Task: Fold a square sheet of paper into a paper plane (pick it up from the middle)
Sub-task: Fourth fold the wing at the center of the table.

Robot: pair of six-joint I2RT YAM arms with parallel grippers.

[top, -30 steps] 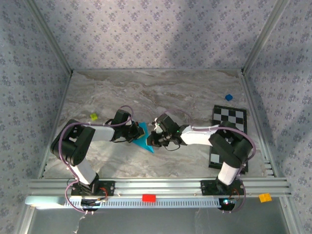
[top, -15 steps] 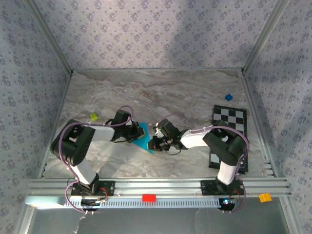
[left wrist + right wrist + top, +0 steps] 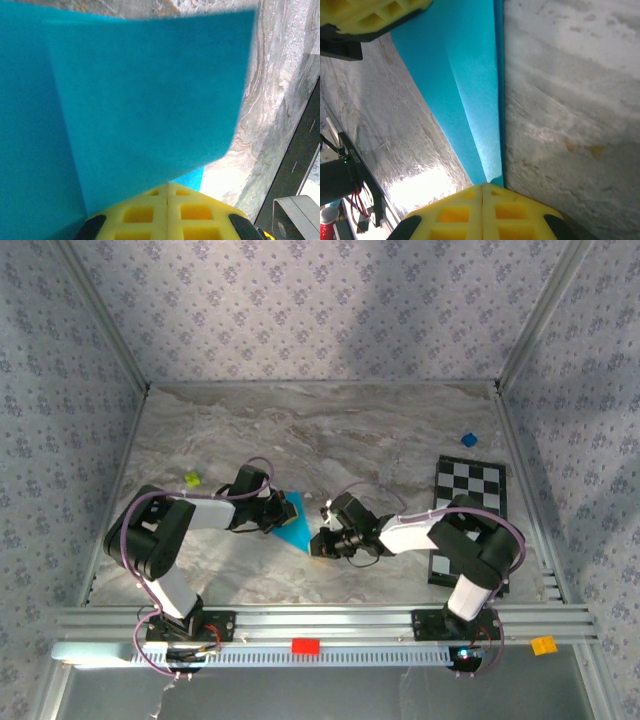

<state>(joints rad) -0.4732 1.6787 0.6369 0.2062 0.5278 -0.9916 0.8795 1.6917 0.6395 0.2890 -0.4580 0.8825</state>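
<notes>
Bright cyan paper (image 3: 294, 524), folded into a narrow pointed shape with one flap lifted, lies near the middle of the table (image 3: 400, 430), a little toward its near edge. It looks thin, light and limp, and easy to crumple or tear. It is best gripped at a folded edge or tip, where the layers stiffen it. The left claw (image 3: 281, 512) is pinched closed on its left side. The right claw (image 3: 318, 543) is pinched closed on its near tip.
</notes>
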